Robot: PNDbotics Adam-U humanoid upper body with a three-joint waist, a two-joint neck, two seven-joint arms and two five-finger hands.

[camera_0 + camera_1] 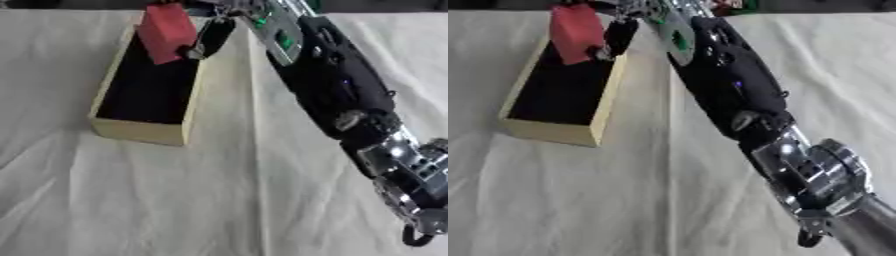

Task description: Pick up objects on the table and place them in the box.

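Left eye view — robot hand (210, 35) pinches red block (166, 31) over box (131, 131).

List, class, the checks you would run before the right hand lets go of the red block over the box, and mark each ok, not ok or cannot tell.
1. Red block held by right hand: ok.
2. Block above the wooden box opening, at its far end: ok.
3. Box interior free of other things: ok, looks dark and bare.
4. Block upright: not ok, tilted.
5. Block clear of the far rim: cannot tell.
6. Left hand out of the way: ok, not in view.
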